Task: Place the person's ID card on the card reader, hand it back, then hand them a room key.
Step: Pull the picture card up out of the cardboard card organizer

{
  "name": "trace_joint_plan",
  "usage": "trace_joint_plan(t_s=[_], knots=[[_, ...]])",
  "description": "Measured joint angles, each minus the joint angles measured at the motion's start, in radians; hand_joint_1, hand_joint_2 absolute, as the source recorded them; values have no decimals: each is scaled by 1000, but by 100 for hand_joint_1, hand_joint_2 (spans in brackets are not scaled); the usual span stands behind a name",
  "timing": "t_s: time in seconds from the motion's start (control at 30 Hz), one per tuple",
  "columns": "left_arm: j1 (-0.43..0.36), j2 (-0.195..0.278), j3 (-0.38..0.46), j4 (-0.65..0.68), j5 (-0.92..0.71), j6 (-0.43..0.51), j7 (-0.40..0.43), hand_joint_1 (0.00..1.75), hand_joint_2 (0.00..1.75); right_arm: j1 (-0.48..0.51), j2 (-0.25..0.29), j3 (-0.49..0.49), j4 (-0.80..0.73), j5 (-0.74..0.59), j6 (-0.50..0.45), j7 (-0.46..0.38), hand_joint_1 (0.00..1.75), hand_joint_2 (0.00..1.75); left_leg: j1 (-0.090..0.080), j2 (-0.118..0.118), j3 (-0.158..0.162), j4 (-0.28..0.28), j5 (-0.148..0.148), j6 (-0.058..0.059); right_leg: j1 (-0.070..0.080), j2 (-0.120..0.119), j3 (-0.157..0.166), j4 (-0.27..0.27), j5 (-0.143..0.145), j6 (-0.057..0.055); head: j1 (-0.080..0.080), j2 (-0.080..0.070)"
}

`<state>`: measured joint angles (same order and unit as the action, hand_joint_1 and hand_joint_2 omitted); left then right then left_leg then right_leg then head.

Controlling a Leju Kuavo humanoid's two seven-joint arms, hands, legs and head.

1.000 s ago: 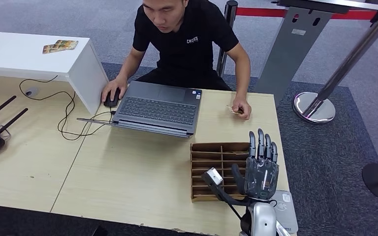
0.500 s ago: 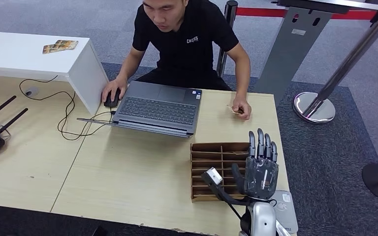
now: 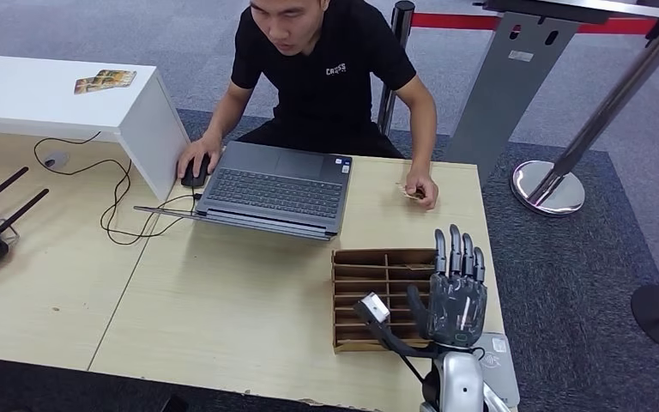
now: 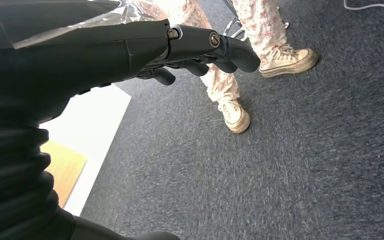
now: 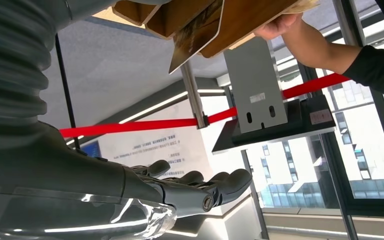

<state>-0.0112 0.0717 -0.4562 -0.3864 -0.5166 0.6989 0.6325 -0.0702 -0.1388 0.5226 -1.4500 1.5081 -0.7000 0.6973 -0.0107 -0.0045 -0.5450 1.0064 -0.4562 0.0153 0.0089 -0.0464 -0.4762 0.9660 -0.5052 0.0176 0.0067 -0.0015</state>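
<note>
The right robot hand [image 3: 456, 296] stands upright at lower right of the frame, fingers spread, holding nothing, just over the cardboard rack [image 3: 377, 296] and beside the grey reader [image 3: 499, 365]. The card [image 3: 411, 193] seems pinched in the person's hand [image 3: 421, 188] at upper right, small and hard to make out. Risk: a thin, slick card could slip from smooth plastic fingers at handover, or the rising palm could clip the rack's flimsy dividers. The left robot hand [image 4: 200, 47] hangs over carpet, fingers open and extended, holding nothing

One laptop [image 3: 276, 189], one mouse [image 3: 194, 172], one cardboard divider box [image 3: 381, 296], one card reader [image 3: 498, 365], two people [image 3: 326, 73], two stanchion posts [image 3: 558, 172] on floor.
</note>
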Motion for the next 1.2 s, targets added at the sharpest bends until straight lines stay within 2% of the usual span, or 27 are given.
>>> trace_joint_plan(t_s=[0.07, 0.13, 0.2, 0.23, 0.27, 0.37, 0.47, 0.6, 0.83, 1.0, 1.13, 1.2], knots=[[0, 0, 0, 0, 0, 0, 0, 0, 175, 0, -2, 0, 3, 1, 0, 0, 3, 175, 0, 0, 0, 0, 0, 0, 0, 0, 0, 0, 0, 0, 0, 0], [0, 0, 0, 0, 0, 0, -1, 0, 175, 0, -3, 0, 5, 1, 0, 0, 14, 175, 0, 0, 0, 0, 0, 0, 0, 0, 0, 0, 0, 0, 0, 0], [1, 0, 0, 0, 0, 0, -2, 0, 175, 0, -4, 0, 5, 1, 0, 0, 65, 175, 0, 0, 0, 0, 0, 0, 0, 0, 0, 0, 0, 0, 0, 0], [1, 0, 0, 0, 0, 0, -2, 0, 175, 0, -4, 0, 5, 1, 0, 0, 84, 175, 0, 0, 0, 0, 0, 0, 0, 0, 0, 0, 0, 0, 0, 0], [1, 0, 0, 0, 0, 0, -3, 0, 175, 0, -5, 0, 5, 1, 0, 0, 90, 175, 0, 0, 0, 0, 0, 0, 0, 0, 0, 0, 0, 0, 0, 0], [1, 0, 0, 0, 0, 0, -4, 0, 175, 0, -7, -1, 5, 2, 0, 0, 48, 175, 0, 0, 0, 0, 0, 0, 0, 0, 0, 0, 0, 0, 0, 0], [1, 0, 0, 0, 0, 0, -5, 0, 175, 0, -9, -1, 5, 2, 0, 0, 37, 175, 0, 0, 0, 0, 0, 0, 0, 0, 0, 0, 0, 0, 0, 0], [1, 0, 0, 0, -1, 0, -6, 0, 175, 0, -12, -2, 5, 3, 0, 0, 10, 175, 0, 0, 0, 0, 0, 0, 0, 0, 0, 0, 0, 0, 0, 0], [1, 0, 0, 0, -1, 0, -6, 0, 175, 0, -13, -5, 5, 5, 0, 0, 10, 175, 0, 0, 0, 0, 0, 0, 0, 0, 0, 0, 0, 0, 0, 0], [2, 0, 0, 0, -1, 0, -6, 0, 175, 0, -13, -6, 5, 5, 0, 0, 0, 175, 0, 0, 0, 0, 0, 0, 0, 0, 0, 0, 0, 0, 0, 0], [2, 0, 0, 0, -1, 0, -6, 0, 175, 0, -13, -6, 5, 5, 0, 0, 2, 175, 0, 0, 0, 0, 0, 0, 0, 0, 0, 0, 0, 0, 0, 0], [2, 0, 0, 0, -2, 0, -6, 0, 175, 0, -13, -6, 6, 5, 0, 0, 9, 175, 0, 0, 0, 0, 0, 0, 0, 0, 0, 0, 0, 0, 0, 0]])
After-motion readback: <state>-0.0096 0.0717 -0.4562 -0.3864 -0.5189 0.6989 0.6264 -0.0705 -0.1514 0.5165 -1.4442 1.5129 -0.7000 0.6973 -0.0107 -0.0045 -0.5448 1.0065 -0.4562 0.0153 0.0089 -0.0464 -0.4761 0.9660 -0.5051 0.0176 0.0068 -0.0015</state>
